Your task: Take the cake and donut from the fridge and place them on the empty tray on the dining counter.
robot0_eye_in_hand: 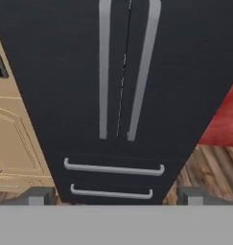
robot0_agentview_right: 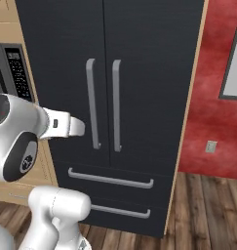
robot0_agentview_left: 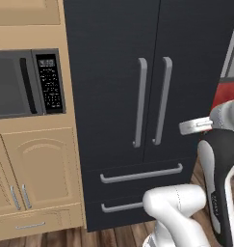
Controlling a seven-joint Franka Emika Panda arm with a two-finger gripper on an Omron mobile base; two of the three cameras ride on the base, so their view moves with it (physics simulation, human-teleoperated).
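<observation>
The fridge (robot0_agentview_left: 137, 96) is a tall black double-door unit with both doors shut. Two long grey bar handles (robot0_agentview_left: 140, 101) run down beside the centre seam, and two drawers (robot0_agentview_left: 140, 173) sit below. It also stands straight ahead as the fridge (robot0_eye_in_hand: 122, 81) in the hand view. My gripper (robot0_eye_in_hand: 117, 196) faces the doors from a short distance, open, its fingertips (robot0_eye_in_hand: 41, 195) wide apart with nothing between them. The cake and donut are hidden. The tray and dining counter are out of view.
A built-in microwave (robot0_agentview_left: 27, 84) sits in tan wooden cabinets (robot0_agentview_left: 36, 169) left of the fridge. A red wall (robot0_agentview_right: 212, 112) with an outlet (robot0_agentview_right: 211, 146) lies to the right. Wooden floor (robot0_agentview_right: 207, 210) runs in front.
</observation>
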